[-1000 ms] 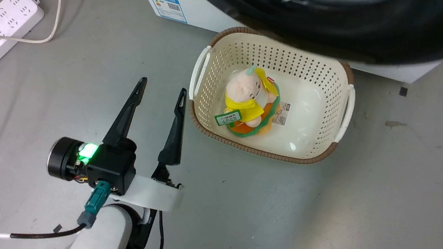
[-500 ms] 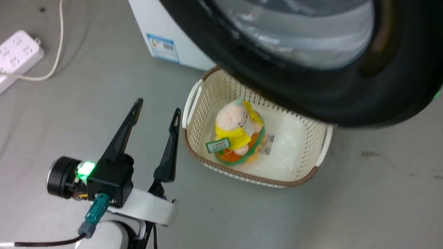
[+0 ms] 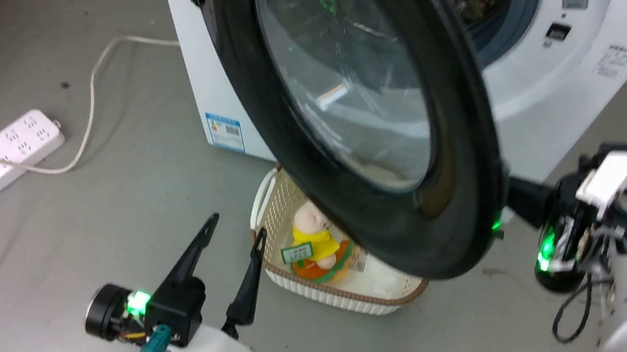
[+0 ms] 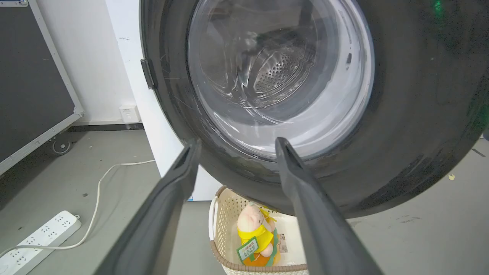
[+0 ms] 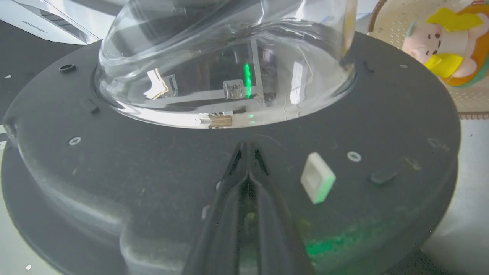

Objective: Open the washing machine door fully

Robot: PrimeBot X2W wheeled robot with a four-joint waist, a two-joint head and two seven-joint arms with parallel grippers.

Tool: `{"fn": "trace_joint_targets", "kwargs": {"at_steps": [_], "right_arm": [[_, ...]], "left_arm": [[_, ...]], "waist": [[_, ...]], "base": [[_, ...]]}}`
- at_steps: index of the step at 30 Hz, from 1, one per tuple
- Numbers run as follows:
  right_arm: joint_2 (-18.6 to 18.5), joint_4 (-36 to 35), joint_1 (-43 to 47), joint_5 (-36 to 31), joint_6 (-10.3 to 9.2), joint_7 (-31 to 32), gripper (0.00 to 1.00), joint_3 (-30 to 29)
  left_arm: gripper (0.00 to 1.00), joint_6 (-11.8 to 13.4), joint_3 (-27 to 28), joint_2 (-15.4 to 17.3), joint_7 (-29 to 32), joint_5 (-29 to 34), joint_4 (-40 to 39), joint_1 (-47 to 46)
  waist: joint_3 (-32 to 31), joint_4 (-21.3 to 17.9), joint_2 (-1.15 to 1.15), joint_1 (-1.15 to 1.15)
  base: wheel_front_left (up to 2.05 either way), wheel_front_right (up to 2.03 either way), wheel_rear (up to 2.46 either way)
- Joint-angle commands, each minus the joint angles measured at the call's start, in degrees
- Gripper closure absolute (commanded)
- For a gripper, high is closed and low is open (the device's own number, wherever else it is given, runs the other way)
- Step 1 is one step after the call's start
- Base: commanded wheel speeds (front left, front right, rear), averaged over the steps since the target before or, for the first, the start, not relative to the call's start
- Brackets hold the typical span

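Pressing closed fingers against the inside of a washing machine door point(image 3: 352, 103), which stands partly open from the white washing machine point(image 3: 541, 72), above a basket point(image 3: 335, 293).

The right gripper point(image 5: 248, 147) has its fingers shut together with nothing between them, tips on the door's black inner face below the glass bowl, near a pale latch block point(image 5: 318, 182). The left gripper point(image 3: 238, 223) hangs open and empty beside the basket. The door looks rigid, fairly heavy and glossy enough to slip, so the plastic ring near its free edge seems the safest place to push, not the glass. A blue label point(image 3: 225, 132) low on the machine, print on its front panel and a plush toy's green tag point(image 3: 296, 253) are too small to read.
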Motion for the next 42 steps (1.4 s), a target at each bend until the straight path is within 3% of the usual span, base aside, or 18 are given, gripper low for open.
{"fn": "trace_joint_targets", "kwargs": {"at_steps": [1, 5, 11, 12, 14, 15, 16, 17, 20, 28, 29, 30, 33, 37, 42], "right_arm": [[0.6, -1.8, 3.2, 1.4, 0.07, 1.7, 1.0, 0.5], [0.8, -3.9, 7.1, 6.5, 0.07, 5.3, 1.0, 4.8], [0.8, -6.4, 12.1, 18.9, 0.07, 5.6, 1.0, 17.5], [0.8, -8.8, 14.8, 25.1, 0.07, 4.2, 1.0, 25.0], [0.8, -9.8, 15.7, 27.0, 0.07, 3.5, 1.0, 27.5], [0.8, -11.9, 17.6, 30.4, 0.07, 1.7, 1.0, 32.4], [0.8, -11.9, 17.6, 30.4, 0.07, 1.7, 1.0, 32.4], [0.8, -14.0, 19.4, 33.3, 0.07, -0.4, 1.0, 36.7], [0.8, -16.4, 21.5, 37.1, 0.07, -3.3, 1.0, 42.1], [0.6, -18.9, 22.6, 39.2, 0.07, -10.3, 1.0, 46.8], [0.1, -19.4, 22.5, 39.0, 0.07, -11.4, 0.69, 46.7], [-0.4, -20.2, 22.5, 38.6, 0.07, -12.4, 0.0, 46.6], [-3.2, -25.9, 23.4, 35.5, 0.07, -17.0, 0.0, 46.2], [-8.0, -36.3, 27.4, 26.4, 0.07, -27.9, 0.0, 45.2], [-14.1, -48.8, 32.7, 10.6, 0.07, -44.8, 0.0, 43.7]], "left_arm": [[0.0, -0.3, -0.4, 0.1, -0.3, -0.2, 0.4, 1.3], [0.0, -0.8, -0.8, 0.1, -0.3, -0.4, 1.0, 2.7], [0.0, -1.4, -0.9, 0.1, -0.3, -0.8, 1.4, 3.9], [0.0, -1.5, -1.0, 0.1, -0.3, -1.1, 1.4, 4.2], [0.0, -1.5, -1.0, 0.1, -0.3, -1.1, 1.4, 4.3], [0.0, -1.4, -1.0, 0.1, -0.3, -1.2, 1.3, 4.5], [0.0, -1.4, -1.0, 0.1, -0.3, -1.2, 1.3, 4.5], [0.0, -1.3, -1.1, 0.1, -0.3, -1.3, 1.3, 4.6], [0.0, -1.2, -1.5, 0.1, -0.3, -1.6, 1.3, 5.1], [0.0, -0.6, -1.7, 0.1, -0.3, -2.3, 1.4, 5.2], [0.0, -0.6, -1.5, 0.1, -0.3, -2.3, 1.4, 5.1], [0.0, -0.5, -1.2, 0.1, -0.3, -2.2, 1.5, 5.2], [0.0, -0.5, -0.1, 0.1, -0.3, -3.8, 1.1, 5.6], [0.0, -0.6, 1.1, 0.1, -0.3, -4.8, 0.4, 6.0], [0.0, -0.9, 2.6, 0.1, -0.3, -4.6, 0.0, 6.1]], "waist": [[-1.8, 0.3, 0.0, 0.02], [-3.4, 0.9, 0.0, 0.02], [-4.9, 1.8, 0.0, 0.02], [-5.1, 2.1, 0.0, 0.02], [-5.1, 2.3, 0.0, 0.02], [-5.2, 2.5, 0.0, 0.02], [-5.2, 2.5, 0.0, 0.02], [-5.2, 2.8, 0.0, 0.02], [-5.1, 2.9, 0.0, 0.02], [-5.0, 2.6, 0.0, 0.02], [-5.1, 2.4, 0.0, 0.02], [-5.3, 2.2, 0.0, 0.02], [-6.3, 1.6, 0.0, 0.02], [-7.7, 0.5, 0.0, 0.02], [-8.6, -1.1, 0.0, 0.02]], "base": [[0.0, 0.0, 0.0], [0.0, 0.0, 0.0], [0.0, 0.0, 0.0], [0.0, 0.0, 0.0], [0.0, 0.0, 0.0], [0.0, 0.0, 0.0], [0.0, 0.0, 0.0], [0.0, 0.0, 0.0], [0.0, 0.0, 0.0], [0.0, 0.0, 0.0], [0.0, 0.0, 0.0], [0.0, 0.0, 0.0], [0.0, 0.0, 0.0], [0.0, 0.0, 0.0], [0.0, 0.0, 0.0]]}}
